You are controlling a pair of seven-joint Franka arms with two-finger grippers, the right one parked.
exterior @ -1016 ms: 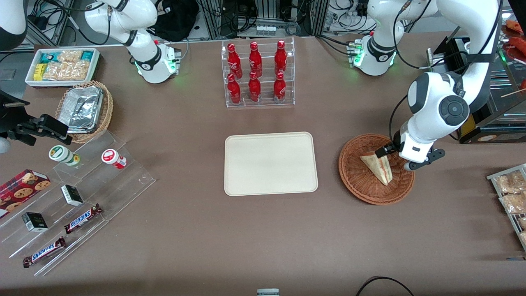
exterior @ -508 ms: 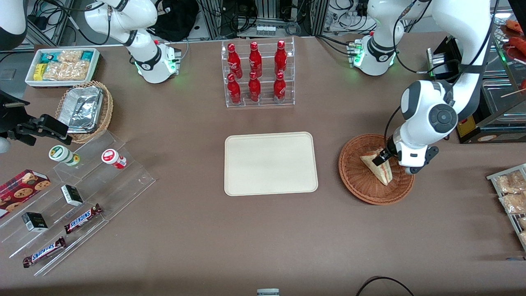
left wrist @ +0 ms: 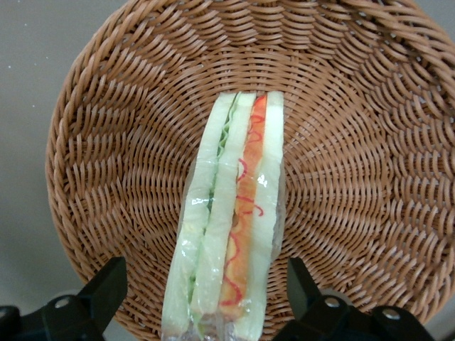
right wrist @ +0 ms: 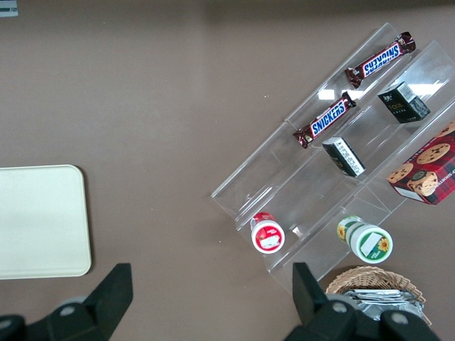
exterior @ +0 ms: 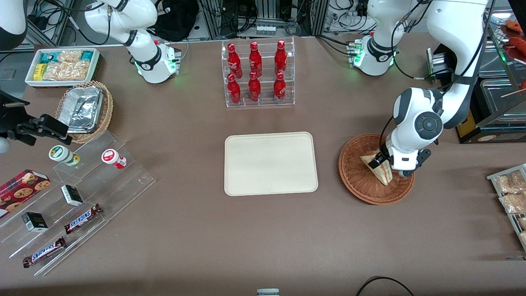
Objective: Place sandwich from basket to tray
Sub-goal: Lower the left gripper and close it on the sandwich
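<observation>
While spread wide, gripper (left wrist: 206, 291) straddles sandwich (left wrist: 229, 220) in basket (left wrist: 106, 163).

we see the basket (left wrist: 128, 142) as rough woven wicker, the sandwich (left wrist: 231, 220) in glossy clear wrap, the tray (exterior: 271, 163) matt and smooth. the gripper (left wrist: 206, 302), over the basket, has matt black fingers (left wrist: 106, 288) astride the sandwich.
</observation>
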